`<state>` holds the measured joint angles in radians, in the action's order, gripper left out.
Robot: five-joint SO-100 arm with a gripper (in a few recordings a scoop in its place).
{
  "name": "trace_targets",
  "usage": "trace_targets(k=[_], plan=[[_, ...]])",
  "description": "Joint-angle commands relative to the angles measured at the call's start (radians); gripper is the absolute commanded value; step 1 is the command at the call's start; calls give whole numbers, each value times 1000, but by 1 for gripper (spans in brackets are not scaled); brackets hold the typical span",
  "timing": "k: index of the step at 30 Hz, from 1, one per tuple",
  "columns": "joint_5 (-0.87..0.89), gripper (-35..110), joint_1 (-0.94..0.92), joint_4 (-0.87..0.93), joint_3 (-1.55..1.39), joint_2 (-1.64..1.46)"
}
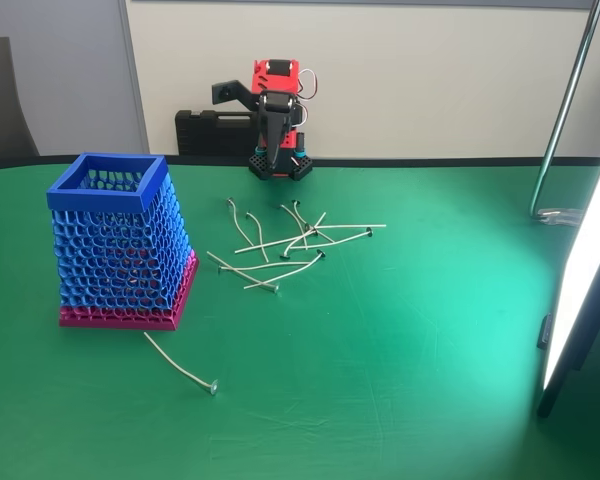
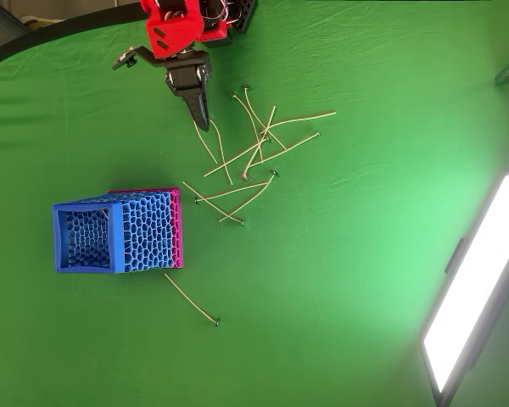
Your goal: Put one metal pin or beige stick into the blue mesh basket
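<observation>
The blue mesh basket (image 1: 120,255) stands upright on its magenta base at the left of the green table, and its square rim (image 2: 61,238) opens upward. Several thin beige sticks (image 1: 292,243) with small grey heads lie crossed in a loose pile (image 2: 250,153) to the right of the basket. One more stick (image 1: 180,366) (image 2: 191,299) lies alone in front of the basket. My gripper (image 1: 273,160) hangs folded at the red arm's base at the far table edge. Its black fingers (image 2: 203,123) are shut on nothing, their tip just short of the nearest stick.
A bright light panel (image 1: 583,275) stands at the right edge (image 2: 473,298). A metal stand pole (image 1: 566,110) rises at the back right. A black case (image 1: 212,130) sits behind the arm against the wall. Bare green cloth spreads across the front and middle right.
</observation>
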<state>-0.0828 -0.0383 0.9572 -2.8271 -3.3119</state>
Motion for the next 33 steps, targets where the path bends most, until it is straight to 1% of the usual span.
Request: trace_targets(k=[1, 4, 8, 13, 19, 24, 27, 30, 33], plan=[[-2, 1, -2, -21, -28, -12], [-6, 1, -2, -92, -107, -12], [-37, 1, -3, -250, -256, -12], [-9, 1, -2, -206, -256, -14], [-11, 1, -2, -92, -256, -14], [9, 1, -17, -91, -256, -14], [9, 8, -18, -91, -256, -14], [6, 1, -18, -91, -256, -14], [5, 1, -18, -91, -256, -14]])
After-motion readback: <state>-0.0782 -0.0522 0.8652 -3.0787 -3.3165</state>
